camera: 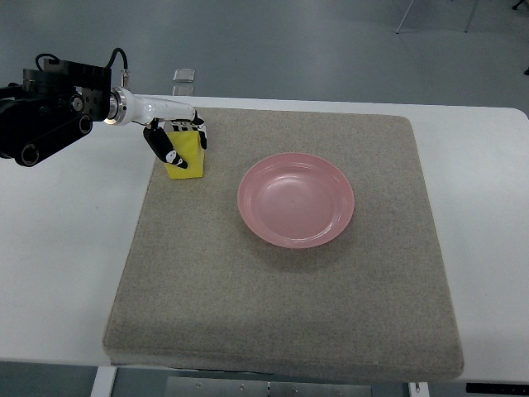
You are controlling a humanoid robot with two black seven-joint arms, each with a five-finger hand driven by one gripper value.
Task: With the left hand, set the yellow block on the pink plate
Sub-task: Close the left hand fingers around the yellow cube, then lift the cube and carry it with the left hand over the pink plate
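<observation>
One left hand clamped on yellow block, left of pink plate

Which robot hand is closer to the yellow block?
Left. The left hand is right on the yellow block, fingers wrapped around it on the mat. The right hand isn't in the picture at all.

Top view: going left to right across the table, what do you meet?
Left arm's black forearm → left hand closed around the yellow block → pink plate → bare right part of the grey mat → white table.
</observation>
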